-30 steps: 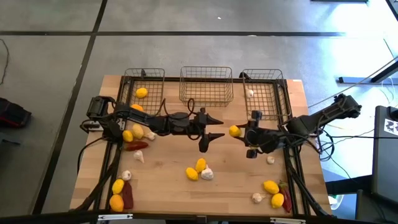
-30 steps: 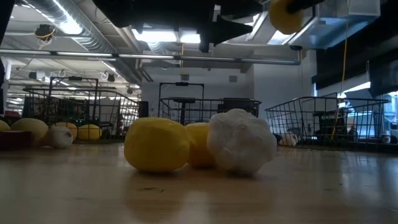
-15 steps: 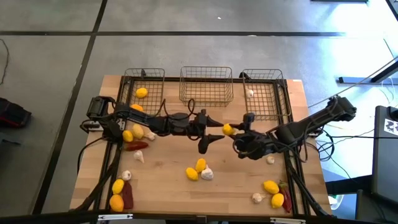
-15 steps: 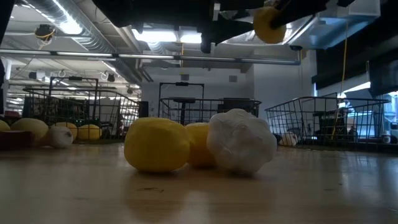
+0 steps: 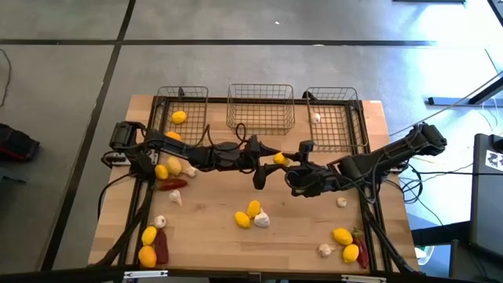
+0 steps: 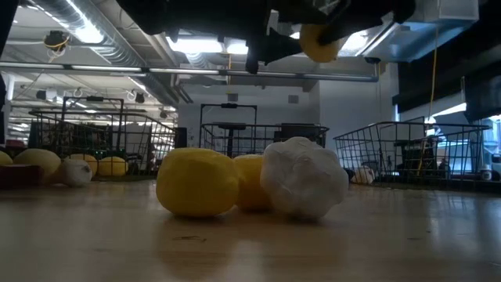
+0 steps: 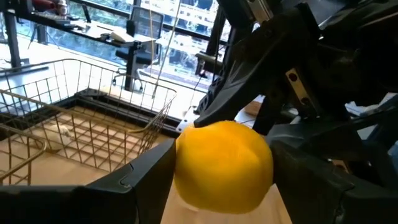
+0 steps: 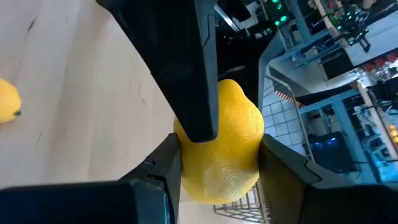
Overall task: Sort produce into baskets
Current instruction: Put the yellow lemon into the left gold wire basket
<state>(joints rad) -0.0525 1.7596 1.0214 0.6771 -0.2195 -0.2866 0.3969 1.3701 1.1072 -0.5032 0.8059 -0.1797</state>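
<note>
The held lemon [image 5: 279,159] hangs above the middle of the tabletop [image 5: 212,236], and much of it is covered. In the right wrist view a dark finger of the left gripper [image 5: 267,163] crosses its pebbled yellow skin [image 8: 219,140]. In the low view only its underside [image 6: 317,43] shows below the dark arms.

The right gripper [image 5: 284,161] has its jaws closed on this lemon, one on either side. The left gripper's jaws stand wide, with the lemon [image 7: 224,163] between them. They seem just at its skin, but I cannot tell whether they touch it.

Three rectangular wire-mesh baskets stand along the far edge.
- The left basket [image 5: 161,110] holds a basket lemon [image 5: 179,117], and a second one [image 5: 172,136] is partly under the left arm.
- The right basket [image 5: 357,118] holds a small whitish garlic bulb [image 5: 316,118].
- The middle basket [image 5: 260,88] stands between them.

Two smooth, rounded centre lemons [image 6: 197,182] and a knobbly centre garlic bulb [image 6: 304,188] lie touching in a cluster at the tabletop's centre. A slim dark red chili pepper [image 5: 174,184] lies near the left arm. Another pepper [image 5: 360,250] at the front right is half hidden by the frame.
</note>
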